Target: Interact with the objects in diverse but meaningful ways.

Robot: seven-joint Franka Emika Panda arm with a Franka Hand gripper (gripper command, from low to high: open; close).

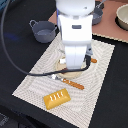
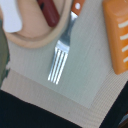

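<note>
Placemat (image 1: 35, 82) covers the dark table (image 1: 15, 45); the bread loaf (image 1: 56, 98) lies near its front edge, apart from the orange-handled fork (image 1: 67, 81); the arm (image 1: 75, 35) stands over a plate (image 1: 64, 67), hiding most of it; a grey pot (image 1: 43, 31) sits off the mat behind. Wrist view shows the fork tines beside the plate rim, a red piece (image 2: 48, 12) on the plate; whether the gripper is spread or pressed together I cannot tell.

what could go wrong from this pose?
1. The arm hangs low over the plate and hides it in the exterior view, so any grasp goes unchecked.
2. The fork lies flat on the placemat, handle by the plate rim; a pinch could slip or nudge the plate.
</note>
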